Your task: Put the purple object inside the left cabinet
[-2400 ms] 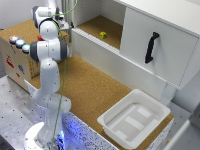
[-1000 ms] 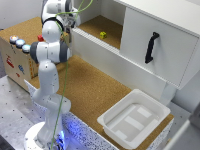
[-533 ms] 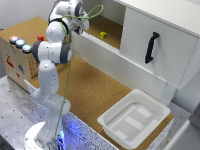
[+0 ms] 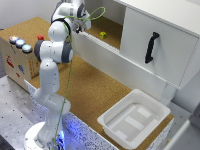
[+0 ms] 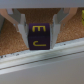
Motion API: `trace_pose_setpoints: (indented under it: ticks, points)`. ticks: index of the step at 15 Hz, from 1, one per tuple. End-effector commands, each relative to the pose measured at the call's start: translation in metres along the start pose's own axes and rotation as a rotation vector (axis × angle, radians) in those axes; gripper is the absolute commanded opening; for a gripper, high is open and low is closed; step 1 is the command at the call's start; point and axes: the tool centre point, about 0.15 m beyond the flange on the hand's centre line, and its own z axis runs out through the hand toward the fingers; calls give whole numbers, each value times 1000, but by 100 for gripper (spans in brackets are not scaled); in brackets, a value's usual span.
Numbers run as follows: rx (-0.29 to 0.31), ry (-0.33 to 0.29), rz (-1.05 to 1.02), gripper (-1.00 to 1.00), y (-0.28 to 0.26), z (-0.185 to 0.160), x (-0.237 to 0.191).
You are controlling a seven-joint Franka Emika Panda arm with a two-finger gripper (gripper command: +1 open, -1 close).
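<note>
In the wrist view my gripper (image 5: 40, 31) is shut on the purple object (image 5: 37, 37), a cube with yellow letters, held between both fingers (image 5: 21, 26). It hangs just above the white front wall (image 5: 45, 62) of the left cabinet, with cork floor (image 5: 11, 40) behind it. In the exterior view the gripper (image 4: 81, 26) is at the near edge of the left cabinet (image 4: 114, 25), an open white-walled compartment with a cork-brown floor. The cube is hidden by the wrist there.
A small yellow object (image 4: 103, 35) lies on the cabinet floor. A white door with a black handle (image 4: 151, 47) fronts the compartment to the exterior view's right. A white plastic tub (image 4: 134, 118) sits on the cork table. A box with coloured buttons (image 4: 18, 49) stands at the left.
The arm has swung toward the exterior view's right, carrying the gripper from above the table up to the left cabinet's opening.
</note>
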Motion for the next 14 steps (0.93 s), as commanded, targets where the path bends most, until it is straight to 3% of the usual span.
trace_pose_setpoints:
  ticks: [1, 9, 14]
  points:
    - [-203, -145, -7, -100, -28, 11, 54]
    - [-250, -191, -38, -100, -10, 33, 85]
    - [-245, -220, -76, -100, 5, 42, 100]
